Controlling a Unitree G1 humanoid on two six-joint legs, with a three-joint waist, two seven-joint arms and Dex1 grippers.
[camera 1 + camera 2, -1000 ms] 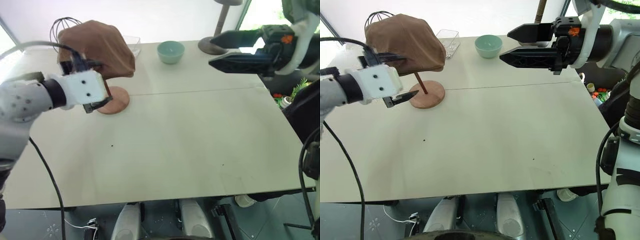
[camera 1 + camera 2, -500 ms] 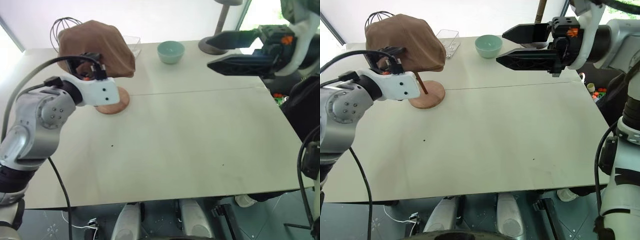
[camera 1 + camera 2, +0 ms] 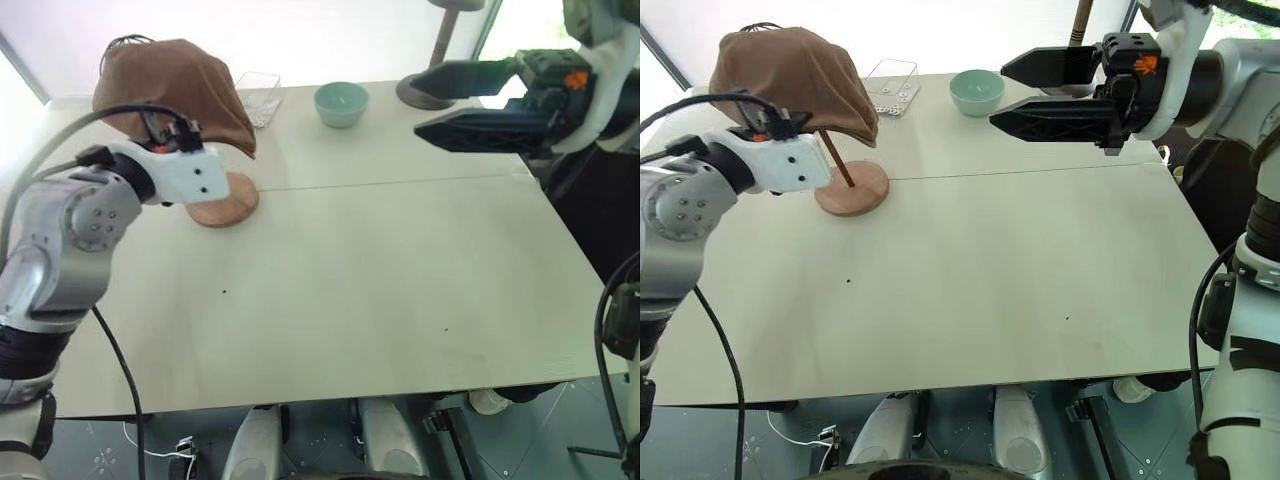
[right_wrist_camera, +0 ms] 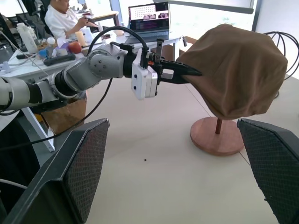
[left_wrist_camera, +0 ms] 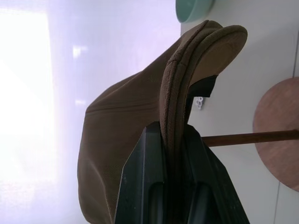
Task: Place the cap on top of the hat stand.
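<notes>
- At the far left corner of the surface (image 3: 970, 300), the cap (image 3: 790, 75) hangs over the top of the hat stand (image 3: 850, 188), whose thin rod leans and whose round base sits flat on the off-white table top.
- The left pincer (image 5: 174, 154) is clenched on the cap's doubled brim edge — the wrist view shows the fabric pinched between its two black fingers.
- That grip on the rim reads as a way to steer the cap: judging by how it droops to one side, it is draped but not yet squared on the disc.
- The right pincer (image 3: 1040, 95) hovers high over the far right of the surface, released and wide, grasping nothing — it looks parked out of the way.
- Count: one cap, one reddish wooden stand, two pincers.
- Also one pale green bowl (image 3: 976, 91) near the far edge, one clear tray (image 3: 888, 80) just beside the cap, and one black wire form (image 4: 280, 51) partly hidden behind it.
- One grey stand base (image 3: 425, 92) sits behind the right arm.
</notes>
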